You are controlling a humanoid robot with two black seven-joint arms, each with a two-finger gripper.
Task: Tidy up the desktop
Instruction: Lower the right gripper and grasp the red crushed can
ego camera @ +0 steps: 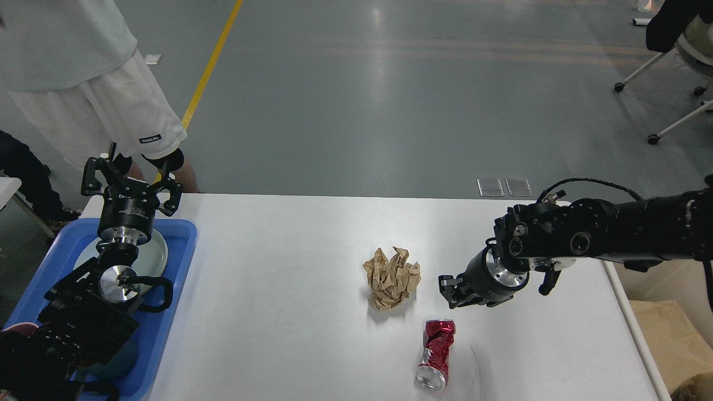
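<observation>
The desktop is a white table with rounded corners. A crumpled ball of brown paper lies near its middle. A crushed red can lies on its side close to the front edge, with its open end toward me. My right gripper hovers right of the paper and above the can, touching neither. It looks dark, and I cannot tell its fingers apart. My left gripper points forward over the blue tray, its fingers spread wide and empty.
A pale round plate lies in the blue tray under my left arm. A person in white shorts stands at the table's far left corner. A beige bin with brown paper sits beside the right edge. Chairs stand far right.
</observation>
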